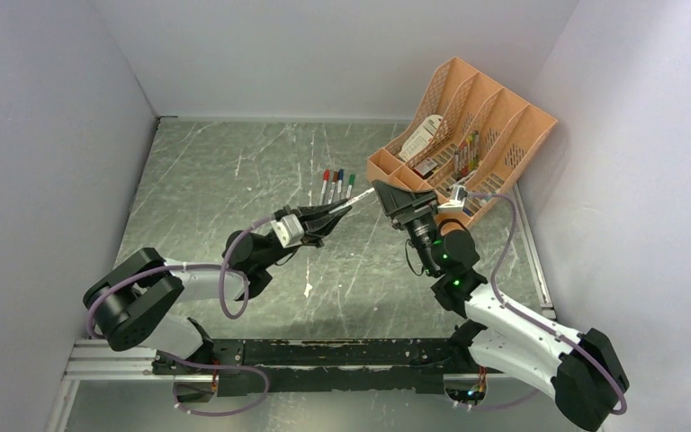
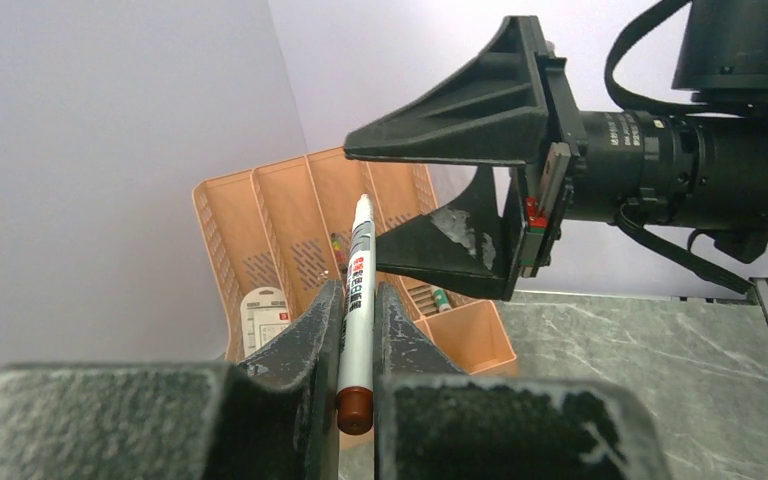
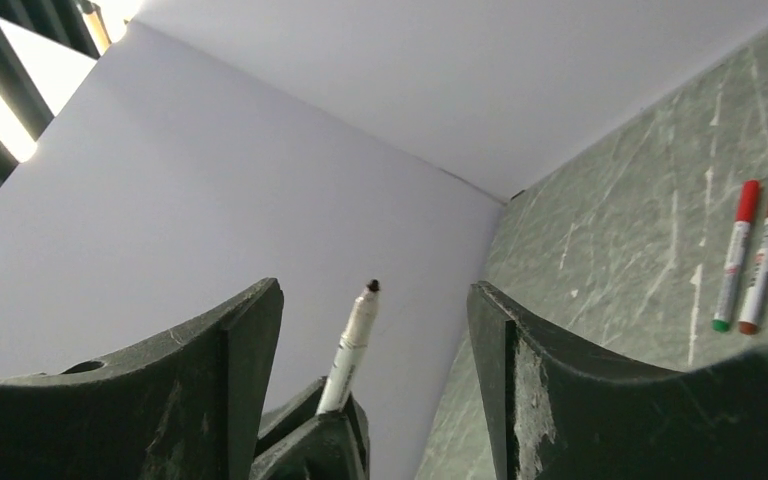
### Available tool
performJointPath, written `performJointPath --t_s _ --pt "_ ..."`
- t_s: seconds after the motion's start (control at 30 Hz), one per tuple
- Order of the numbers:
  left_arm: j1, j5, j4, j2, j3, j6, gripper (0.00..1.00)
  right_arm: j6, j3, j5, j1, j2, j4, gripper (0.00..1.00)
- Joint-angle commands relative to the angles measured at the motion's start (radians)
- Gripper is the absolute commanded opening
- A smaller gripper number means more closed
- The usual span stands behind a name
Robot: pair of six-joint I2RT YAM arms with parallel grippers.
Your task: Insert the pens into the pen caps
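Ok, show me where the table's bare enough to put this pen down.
Bare: the far-left table, between the left wall and the row of pens; also the near middle, bar a small white scrap. Crowded: around the organiser, where the left gripper holds a pen by the right gripper.

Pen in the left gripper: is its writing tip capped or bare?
Bare. The pen clamped in the left gripper ends in an exposed dark nib in the right wrist view; no cap sits on it.
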Motion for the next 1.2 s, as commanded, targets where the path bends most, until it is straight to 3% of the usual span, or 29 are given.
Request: performJointPath --t_s 0.0,0.1,0.33,0.4,0.43,0.47,0.53,0.57,0.63,0.73,0.83,0.97,1.17 --pt "-0.017 -0.009 0.072 0.015 0.030 0.026 0.07 0.024 0.052 -0.072 -0.006 0.045 0.084 0.66" --pt "-0.019 -0.005 0.055 0.020 0.039 0.023 0.07 0.032 0.066 -0.099 -0.006 0.071 0.091 0.52" --pt "-0.020 -0.012 0.028 0.014 0.048 0.000 0.07 0.019 0.090 -0.146 -0.010 0.094 0.052 0.00" --pt "-0.020 -0.004 -0.034 0.002 0.066 -0.036 0.08 0.004 0.095 -0.154 -0.014 0.090 0.034 0.00" --pt "-0.020 -0.008 -0.082 -0.012 0.079 -0.057 0.14 -0.006 0.093 -0.156 -0.015 0.086 0.030 0.00" --pt "-0.020 -0.014 -0.138 -0.028 0.093 -0.087 0.24 -0.018 0.092 -0.159 -0.017 0.079 0.023 0.00" --pt "-0.006 -0.024 -0.264 -0.062 0.127 -0.182 0.54 -0.070 0.095 -0.172 -0.027 0.055 0.005 0.00" --pt "0.011 -0.002 -0.329 -0.077 0.149 -0.241 0.65 -0.143 0.104 -0.194 -0.034 0.041 -0.008 0.00" --pt "0.057 0.097 -0.436 -0.093 0.195 -0.350 0.75 -0.310 0.148 -0.252 -0.042 0.013 -0.090 0.00" --pt "0.123 0.285 -0.480 -0.089 0.240 -0.484 0.72 -0.551 0.252 -0.399 -0.042 -0.009 -0.255 0.00" --pt "0.134 0.412 -0.538 -0.075 0.273 -0.483 0.71 -0.674 0.307 -0.524 -0.042 -0.034 -0.336 0.00" --pt "0.135 0.503 -0.632 -0.031 0.322 -0.469 0.67 -0.758 0.360 -0.581 -0.042 -0.047 -0.412 0.00" --pt "0.135 0.556 -0.498 -0.003 0.302 -0.553 0.60 -0.791 0.372 -0.594 -0.042 -0.033 -0.412 0.00"
